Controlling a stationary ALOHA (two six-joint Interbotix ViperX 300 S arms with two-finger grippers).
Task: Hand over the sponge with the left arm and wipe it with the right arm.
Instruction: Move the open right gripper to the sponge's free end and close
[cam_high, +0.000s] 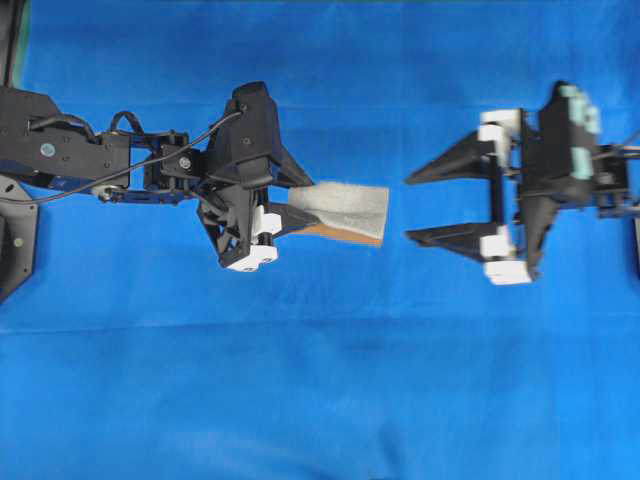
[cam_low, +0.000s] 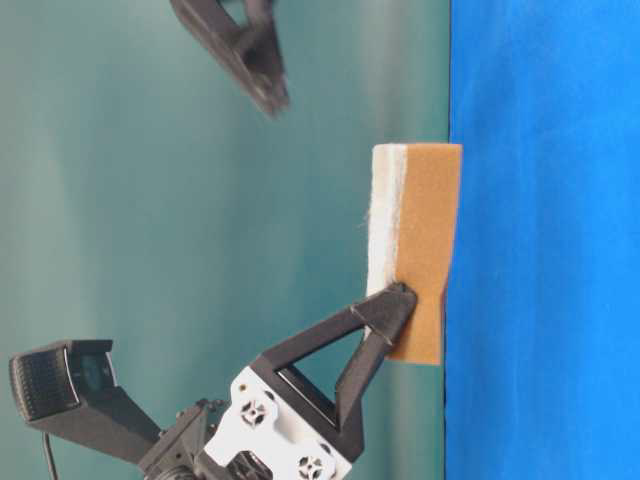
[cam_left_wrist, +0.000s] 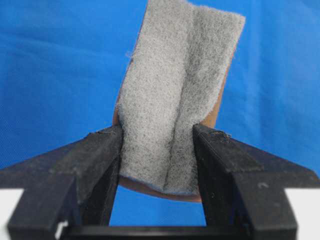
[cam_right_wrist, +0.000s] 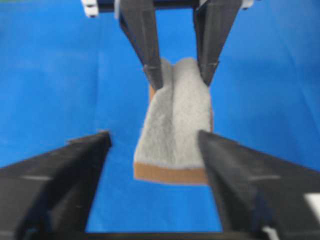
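The sponge (cam_high: 348, 208), grey fuzz over a tan base, sticks out to the right from my left gripper (cam_high: 303, 205), which is shut on its left end. The squeeze creases the fuzzy top lengthwise (cam_left_wrist: 175, 75). In the left wrist view both fingers of the left gripper (cam_left_wrist: 157, 135) press the sponge's sides. My right gripper (cam_high: 410, 208), with teal patches, stands open facing the sponge's free end, with a small gap between them. In the right wrist view the sponge (cam_right_wrist: 175, 130) lies ahead of the right gripper (cam_right_wrist: 154, 136). The table-level view shows the tan base (cam_low: 425, 230) well above the cloth.
A blue cloth (cam_high: 320, 400) covers the table all round both arms. The left arm's black base (cam_high: 20, 230) sits at the far left edge. A teal wall (cam_low: 150, 200) stands behind the scene in the table-level view.
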